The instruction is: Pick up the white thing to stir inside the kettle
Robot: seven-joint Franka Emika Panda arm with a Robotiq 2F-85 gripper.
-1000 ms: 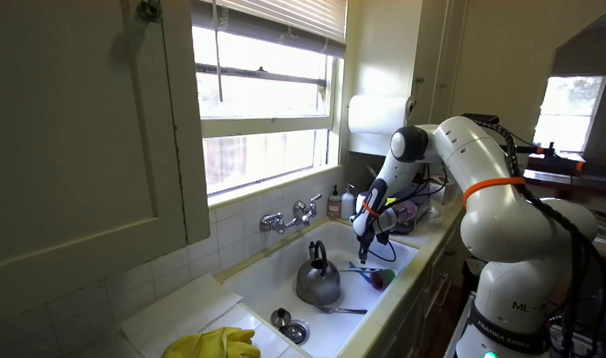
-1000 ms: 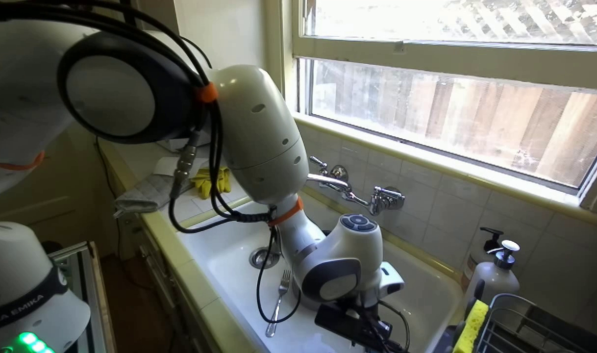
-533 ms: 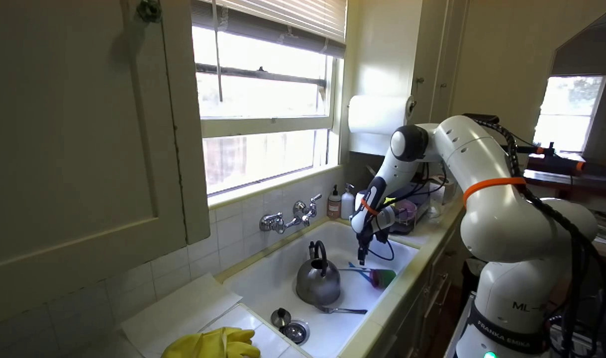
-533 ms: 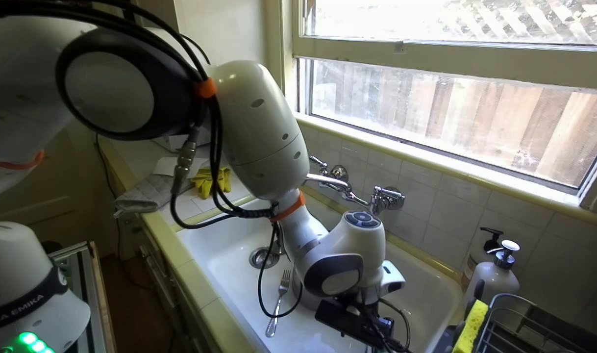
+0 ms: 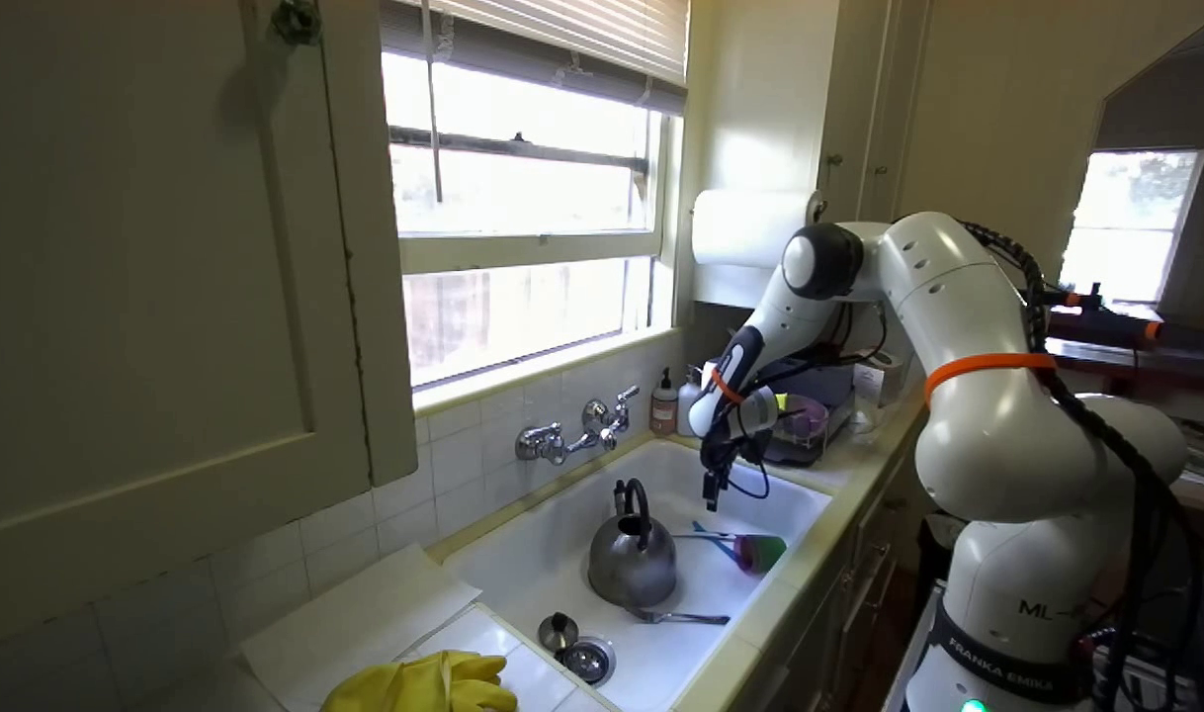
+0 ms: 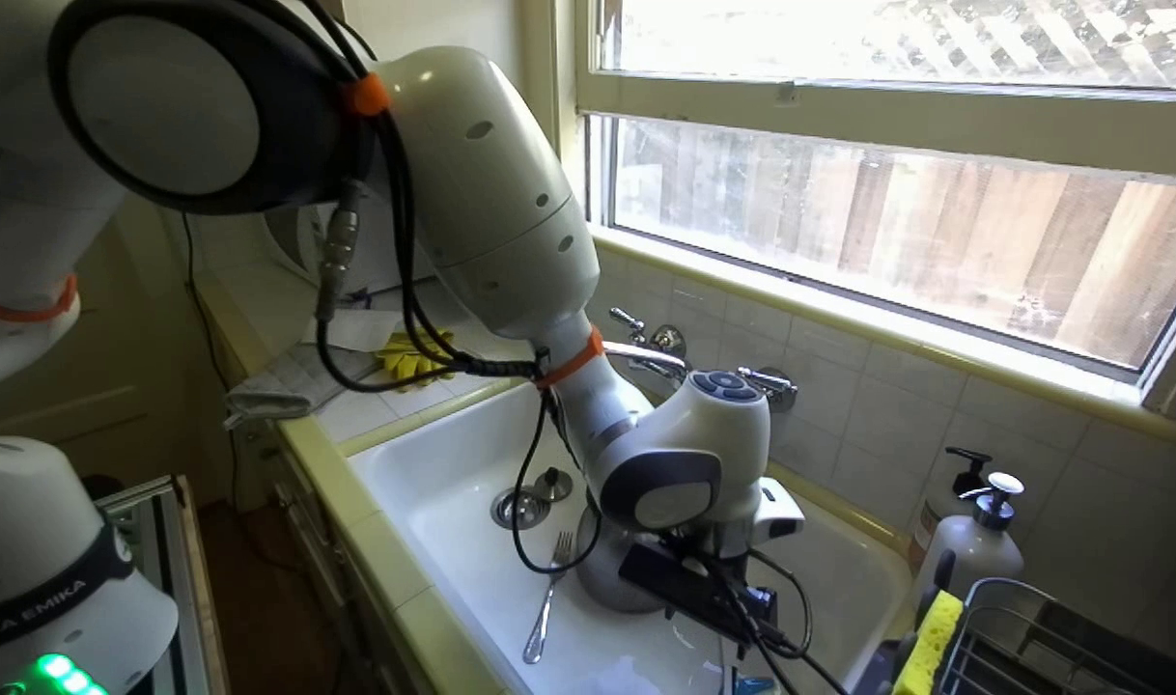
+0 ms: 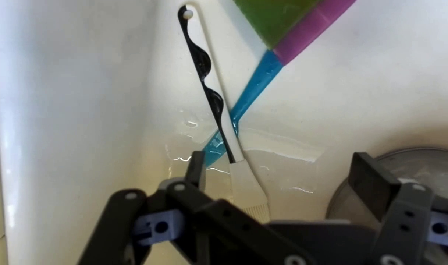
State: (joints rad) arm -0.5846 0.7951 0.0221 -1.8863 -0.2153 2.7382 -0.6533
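The white thing, a flat brush (image 7: pixel 250 184) with a black-and-white wavy handle, lies on the sink floor across a blue handle (image 7: pixel 255 86). In an exterior view the brush (image 5: pixel 699 535) shows as a thin pale line beyond the kettle (image 5: pixel 630 574). My gripper (image 7: pixel 283 171) hangs above, jaws wide apart with nothing held; the brush's bristle end shows between its fingers, well below them and nearer the left one. Behind the right finger (image 7: pixel 373 184) shows part of the kettle (image 7: pixel 426 165). In an exterior view the gripper (image 5: pixel 711 491) is higher than the brush.
A green-and-magenta piece (image 7: pixel 301 29) adjoins the blue handle. A fork (image 5: pixel 689 619) lies in front of the kettle, near a drain (image 5: pixel 587 661). The tap (image 5: pixel 562 445) juts from the tiled wall. Soap bottles (image 6: pixel 974 550) and a dish rack (image 6: pixel 1022 627) stand beside the sink.
The arm has risen, lifting the gripper and shifting it slightly toward the kettle's side in an exterior view. The green-and-magenta piece has turned, showing more green.
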